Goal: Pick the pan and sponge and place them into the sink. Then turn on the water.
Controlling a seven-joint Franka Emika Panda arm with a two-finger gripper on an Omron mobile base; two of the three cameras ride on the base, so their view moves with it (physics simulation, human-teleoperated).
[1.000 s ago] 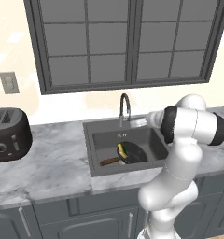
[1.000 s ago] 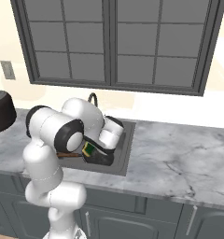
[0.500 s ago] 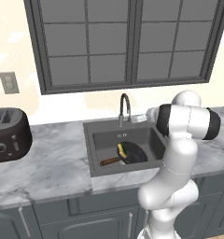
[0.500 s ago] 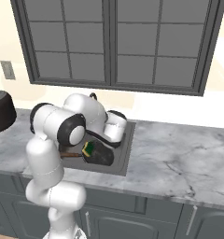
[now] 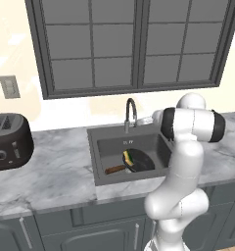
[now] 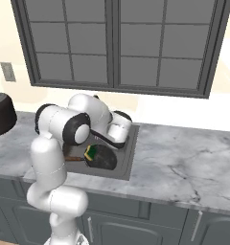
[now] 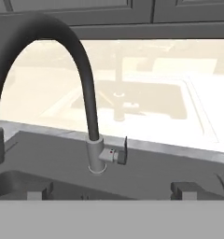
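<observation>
I am looking into the sink (image 5: pixel 102 164), a dark grey rectangular basin recessed into the marble counter (image 5: pixel 51 179), and the pan (image 5: pixel 140 161) is lying flat on its floor toward the right side. It is a round, shallow black pan, and its straight brown wooden handle (image 5: pixel 115 169) is running toward the sink's left front corner, so the long axis is lying roughly left to right across the basin. The sponge (image 5: pixel 127 158) is resting on the pan's left rim, a small block with a yellow body and a dark green scrubbing layer, its long side pointing roughly front to back.

In the hand view I am seeing the gripper (image 7: pixel 111 191) with its two dark finger tips (image 7: pixel 187 189) standing wide apart, nothing between them, aimed at the faucet (image 7: pixel 88 121) at the sink's rear edge. The faucet is a dark matte gooseneck tube arching over from a cylindrical base, and a short lever handle (image 7: pixel 122 151) is sticking out sideways from that base, pointing right in this view.

At the counter's left edge a glossy black toaster (image 5: pixel 9 142) is sitting, well apart from the sink.
</observation>
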